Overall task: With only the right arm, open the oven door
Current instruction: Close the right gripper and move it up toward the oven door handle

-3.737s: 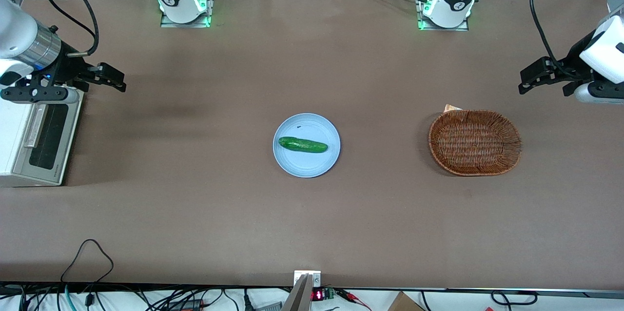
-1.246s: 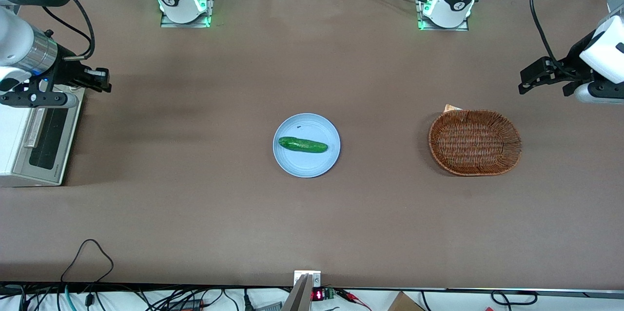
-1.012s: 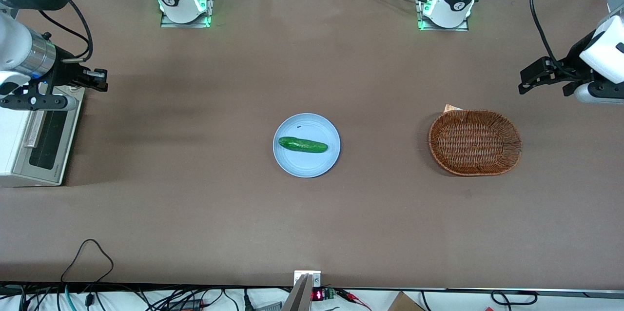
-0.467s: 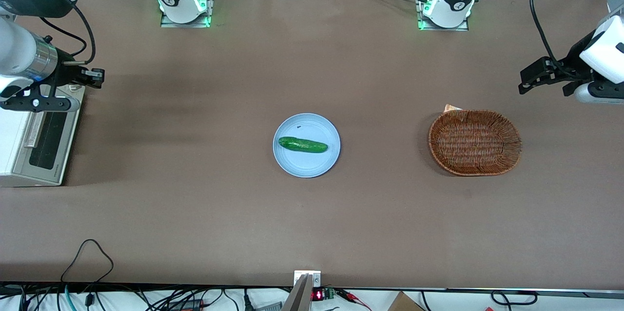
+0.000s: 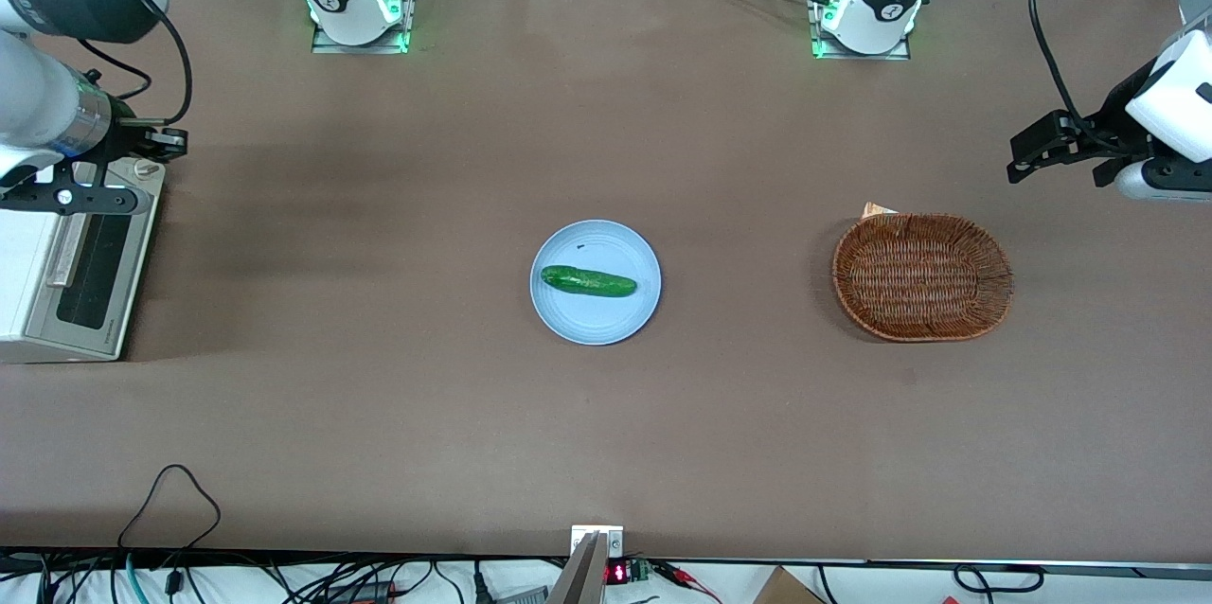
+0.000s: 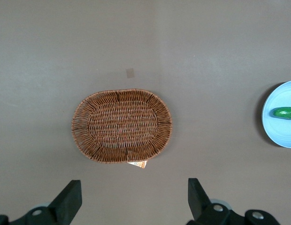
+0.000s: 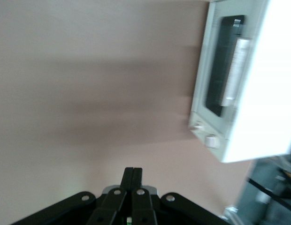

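One door is the concern here: the oven door, a metal-framed panel with a dark window, is seen shut on the small cream toaster oven at the working arm's end of the table. A silver bar handle is fixed along the door's upper edge, and that bar is judged the only sensible place to be gripped or hooked. The door is taken to be stiff and hinged along its lower edge, so a pull outward and downward is expected; the oven itself looks light and may be dragged along if the pull is too sharp, and the smooth metal bar may slip. The gripper of the right arm is held above the oven's knob end, farther from the front camera than the handle and not touching it. In the right wrist view the fingers are seen pressed together. Well apart, near the table's middle, a cucumber is laid on a blue plate, and a wicker basket is set toward the parked arm's end.
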